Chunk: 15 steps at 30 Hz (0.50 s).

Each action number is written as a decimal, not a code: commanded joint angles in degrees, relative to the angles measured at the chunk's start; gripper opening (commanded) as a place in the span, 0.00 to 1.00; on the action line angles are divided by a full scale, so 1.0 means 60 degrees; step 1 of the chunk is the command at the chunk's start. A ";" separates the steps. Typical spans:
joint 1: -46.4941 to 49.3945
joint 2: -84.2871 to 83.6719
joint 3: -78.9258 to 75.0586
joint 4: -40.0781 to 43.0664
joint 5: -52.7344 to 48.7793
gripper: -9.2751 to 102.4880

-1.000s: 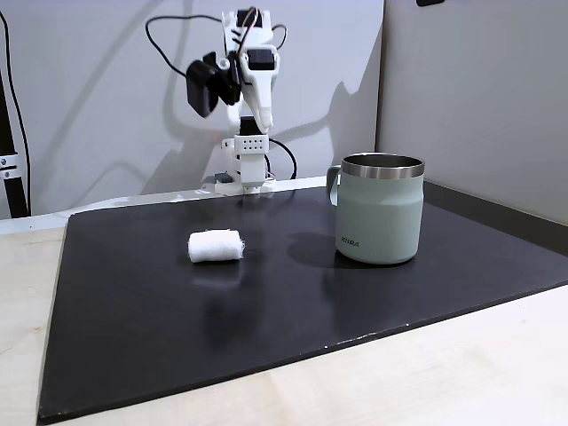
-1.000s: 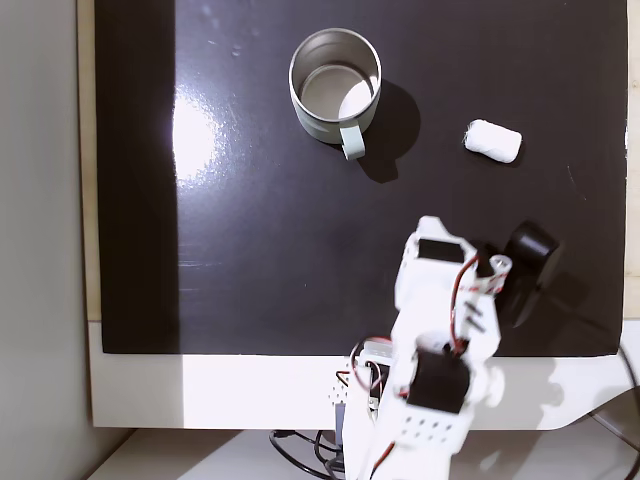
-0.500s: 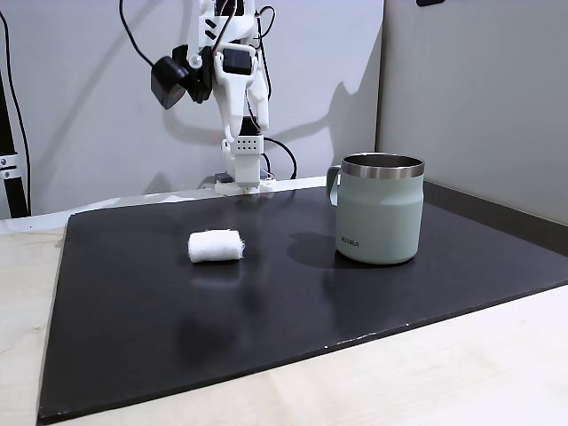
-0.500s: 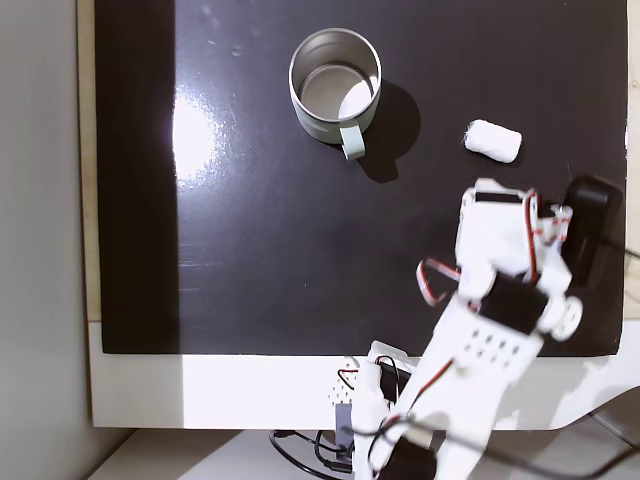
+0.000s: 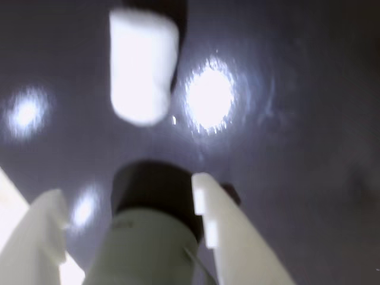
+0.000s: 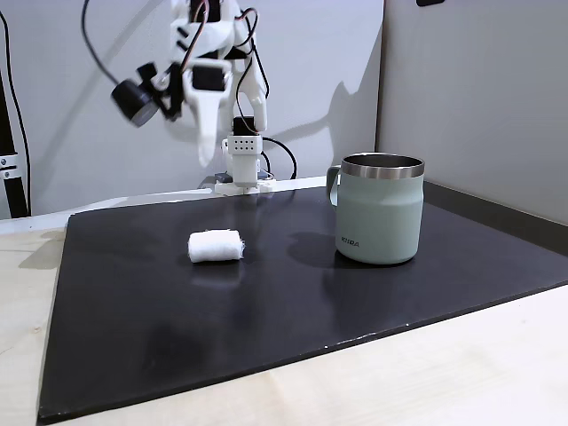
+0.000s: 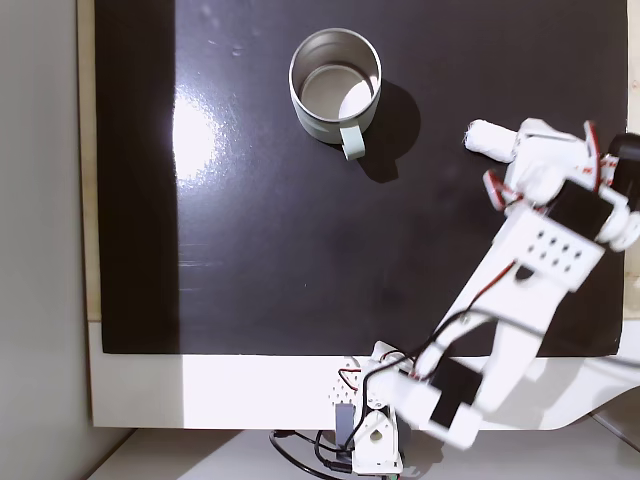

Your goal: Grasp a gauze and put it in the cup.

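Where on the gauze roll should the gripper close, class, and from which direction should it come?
Grip the gauze across its round middle, coming down from above. It lies on its side on the black mat, apart from the cup, so its curved flanks are free for the fingers.

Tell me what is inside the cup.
Looking down in a fixed view, the cup holds nothing: bare steel wall and floor, partly shadowed. The gauze lies outside on the black mat.
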 commanded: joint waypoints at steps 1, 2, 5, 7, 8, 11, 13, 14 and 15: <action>0.0132 -0.1113 -0.1685 0.0264 0.0029 0.30; 0.0176 -0.1450 -0.1948 0.0322 0.0000 0.30; 0.0205 -0.2520 -0.2915 0.0659 -0.0015 0.30; 0.0132 -0.3311 -0.3853 0.1040 -0.0015 0.31; 0.0073 -0.3765 -0.4438 0.1289 -0.0015 0.31; -0.0103 -0.5493 -0.6958 0.2402 -0.0015 0.31; -0.0190 -0.6929 -0.9141 0.3164 0.0015 0.31; -0.0220 -0.7104 -0.9272 0.3120 -0.0029 0.31; -0.0249 -0.7324 -0.9492 0.3120 -0.0059 0.31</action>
